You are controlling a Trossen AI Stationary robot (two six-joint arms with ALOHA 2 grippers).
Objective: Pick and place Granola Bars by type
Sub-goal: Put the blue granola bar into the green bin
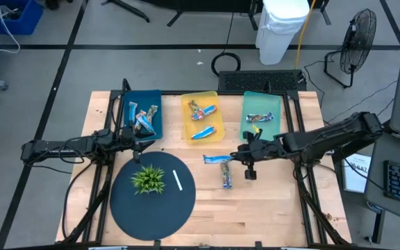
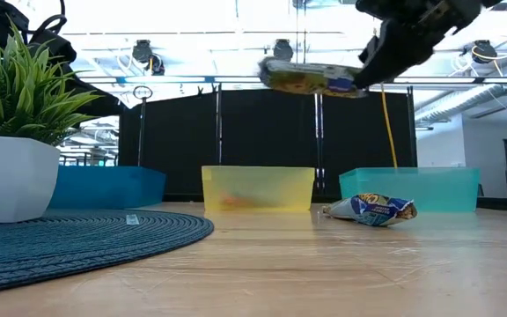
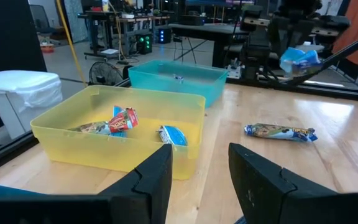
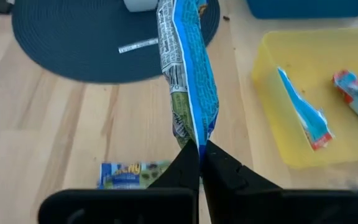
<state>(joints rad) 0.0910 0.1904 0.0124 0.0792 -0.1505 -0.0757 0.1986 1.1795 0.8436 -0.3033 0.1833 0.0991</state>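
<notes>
My left gripper [image 1: 139, 142] sits over the near edge of the blue bin [image 1: 142, 114], fingers [image 3: 157, 180] parted with a clear gap, holding nothing. Blue bin has a few bars [image 1: 143, 118] in it, light blue and brownish wrappers. Near side of that, the round dark mat [image 1: 153, 196] carries the green plant [image 1: 148, 179] and a thin white stick [image 1: 178, 180].

Middle: yellow bin [image 1: 203, 117] holds a red-and-blue bar [image 1: 201, 110] toward the far side and a light blue bar [image 1: 203, 132] toward the near side.

On the bare wood near the yellow bin, one bar [image 1: 227, 175] lies loose on the table [image 1: 269, 201], roughly below my held bar and a bit toward the near edge.

My right gripper [image 1: 244, 156] is pinched tight on the end of a blue-and-white granola bar [image 1: 216, 159]. The bar sticks out from the fingertips toward the left arm's side, roughly level, well above the tabletop in the low view [image 2: 311, 79]. Right wrist view shows the wrapper [image 4: 188, 81] clamped at its end seam between the fingertips [image 4: 219, 165].

Far right: teal bin [image 1: 262, 114] with one bar [image 1: 259, 117] inside, beyond my right gripper.
</notes>
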